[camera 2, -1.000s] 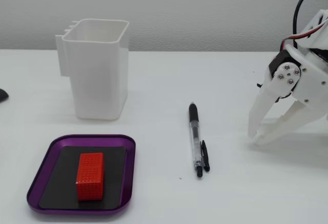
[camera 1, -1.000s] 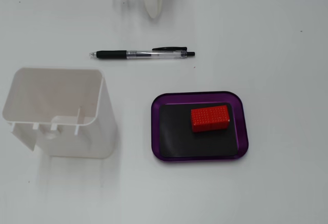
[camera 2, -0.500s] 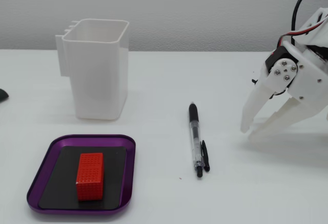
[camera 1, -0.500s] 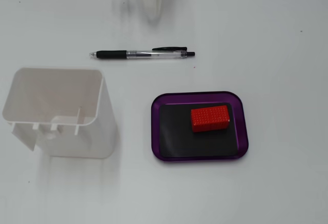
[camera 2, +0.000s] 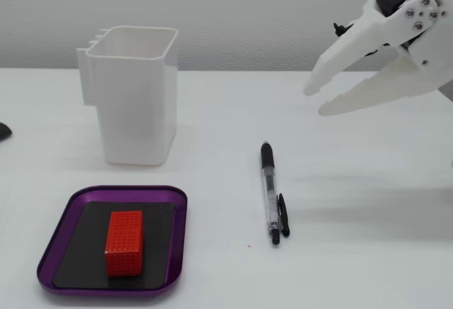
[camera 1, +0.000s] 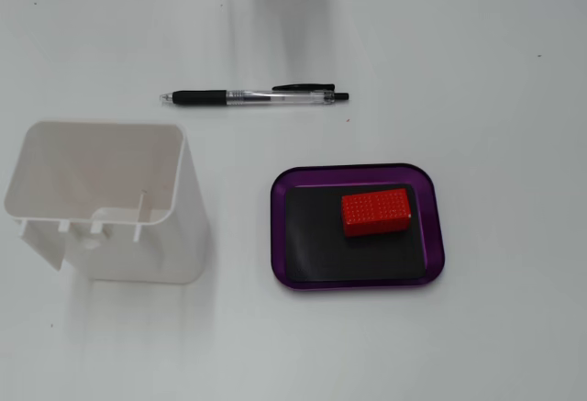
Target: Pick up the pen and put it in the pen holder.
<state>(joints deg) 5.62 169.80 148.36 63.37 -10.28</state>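
The pen [camera 1: 257, 96] lies flat on the white table, silver tip to the left in a fixed view from above. From the side, the pen [camera 2: 272, 192] points away from the camera, its clip near the front. The pen holder [camera 1: 101, 199] [camera 2: 134, 97] stands upright, a tall white box, left of the pen in the side view. My gripper [camera 2: 316, 100] hangs in the air up and to the right of the pen, open, with nothing between its white fingers. From above the gripper itself does not show; only a faint blur marks the top edge.
A purple-rimmed black tray [camera 1: 358, 170] [camera 2: 127, 189] holds a red block [camera 1: 376, 211] [camera 2: 124, 242], in front of the holder in the side view. A small dark object [camera 2: 2, 131] sits at that view's left edge.
The gripper rose from near the table and swung left toward the pen in the side view, opening from nearly closed. Its fingertip left the top of the view from above. Pen and holder did not move.
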